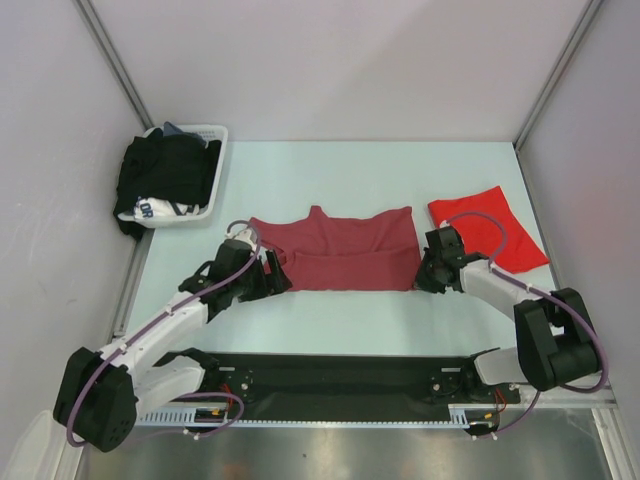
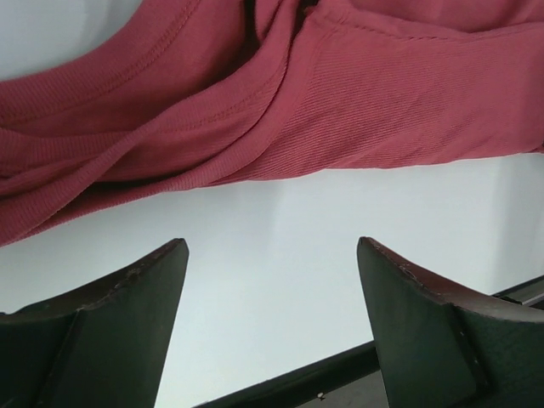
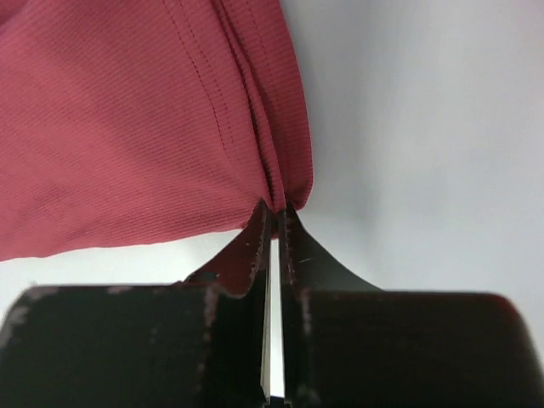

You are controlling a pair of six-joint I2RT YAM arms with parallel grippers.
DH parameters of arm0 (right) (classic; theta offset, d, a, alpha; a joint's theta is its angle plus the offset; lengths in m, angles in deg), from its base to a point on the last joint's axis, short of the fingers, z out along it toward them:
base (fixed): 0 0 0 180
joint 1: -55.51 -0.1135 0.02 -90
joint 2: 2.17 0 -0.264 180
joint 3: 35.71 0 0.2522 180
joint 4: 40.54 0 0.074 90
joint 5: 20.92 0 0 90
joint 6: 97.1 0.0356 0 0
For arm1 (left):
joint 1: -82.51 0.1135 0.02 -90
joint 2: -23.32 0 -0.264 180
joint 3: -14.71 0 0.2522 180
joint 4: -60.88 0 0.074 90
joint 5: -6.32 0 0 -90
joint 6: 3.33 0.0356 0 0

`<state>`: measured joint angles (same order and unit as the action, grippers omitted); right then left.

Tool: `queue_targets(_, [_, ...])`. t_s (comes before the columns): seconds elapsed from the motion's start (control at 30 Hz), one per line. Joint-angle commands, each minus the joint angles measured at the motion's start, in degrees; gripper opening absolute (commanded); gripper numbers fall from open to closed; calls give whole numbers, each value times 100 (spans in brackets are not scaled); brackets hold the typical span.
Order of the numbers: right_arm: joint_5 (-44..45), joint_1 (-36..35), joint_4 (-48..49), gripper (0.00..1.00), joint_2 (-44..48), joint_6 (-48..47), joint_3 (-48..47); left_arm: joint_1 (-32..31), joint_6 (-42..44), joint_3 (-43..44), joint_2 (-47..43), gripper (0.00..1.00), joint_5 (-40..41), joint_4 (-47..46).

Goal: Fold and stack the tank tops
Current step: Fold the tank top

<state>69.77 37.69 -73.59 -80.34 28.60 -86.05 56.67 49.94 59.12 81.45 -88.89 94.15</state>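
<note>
A dusty maroon tank top (image 1: 340,252) lies folded across the middle of the table, straps toward the left. My right gripper (image 1: 424,276) sits at its near right corner, shut on the pinched edge of the maroon tank top (image 3: 278,189). My left gripper (image 1: 272,280) rests by the cloth's near left corner; its jaws stand wide open over bare table, short of the maroon tank top's strap end (image 2: 212,127), and my left gripper (image 2: 272,251) holds nothing. A bright red tank top (image 1: 488,226) lies folded at the right rear.
A white basket (image 1: 215,140) at the back left holds black garments (image 1: 165,172) and a white cloth with dark lettering (image 1: 150,210). Grey walls close in the table on both sides. A black rail (image 1: 330,375) runs along the near edge between the arm bases.
</note>
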Motion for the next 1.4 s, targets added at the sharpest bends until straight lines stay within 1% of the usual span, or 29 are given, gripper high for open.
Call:
queue_targets(0.0, [291,-37,22,0,223,112,159,9,-308,-94,76,86,-129,-307])
queue_targets(0.23, [599,-2,-610,0,812,209,397,-166,-519,-367,128,79,-77,-527])
queue_targets(0.33, [617,33,-725,0,1014,218,458,-228,-563,-446,164,77,-33,-580])
queue_targets(0.4, [608,68,-734,0,1128,200,511,-228,-537,-420,120,77,229,-387])
queue_targets(0.47, [599,112,-760,0,1164,174,511,-228,-476,-333,-73,77,450,-124])
queue_targets(0.5, [599,139,-769,0,1155,156,511,-219,-423,-280,-222,77,695,-1])
queue_targets(0.7, [582,341,-805,0,1190,42,467,-140,-484,-130,-784,77,996,606])
queue_targets(0.73, [564,367,-796,0,1216,42,459,-123,-615,-130,-829,77,1109,685])
queue_targets(0.77, [564,385,-804,0,1225,33,450,-96,-729,-104,-882,76,1249,964])
queue_targets(0.8, [555,402,-805,0,1225,33,441,-35,-1026,-69,-952,74,1399,1159])
queue_targets(0.83, [546,429,-805,0,1234,16,432,-17,-1229,-34,-1005,73,1835,1361])
queue_targets(0.87, [555,429,-787,0,1234,16,423,18,-1501,45,-1066,73,2092,1850])
queue_targets(0.9, [538,429,-778,0,1225,7,423,27,-1800,72,-1197,72,2295,2081])
queue_targets(0.93, [511,429,-769,0,1225,7,423,36,-2177,90,-1277,73,2445,2223])
queue_targets(0.97, [494,438,-761,0,1199,16,441,53,-2320,81,-1373,77,2568,2389])
queue_targets(1.0, [476,438,-726,0,1199,16,432,79,-2617,55,-1566,93,2613,2435])
queue_targets(1.03, [441,438,-708,0,1190,16,432,97,-2742,37,-1663,100,2622,2470])
queue_targets(1.17, [406,438,-673,0,1155,16,423,273,-3076,-86,-2033,100,2481,2268])
queue_targets(1.2, [406,438,-664,0,1155,16,423,360,-3416,-112,-2121,100,2464,2268])
queue_targets(1.23, [397,446,-664,0,1155,16,415,396,-3568,-121,-2148,100,2446,2268])
queue_targets(1.33, [379,446,-673,0,1173,16,397,493,-3929,-200,-2253,97,2437,2146])
queue_targets(1.37, [362,438,-664,0,1164,24,388,510,-3973,-313,-2288,97,2446,1962])
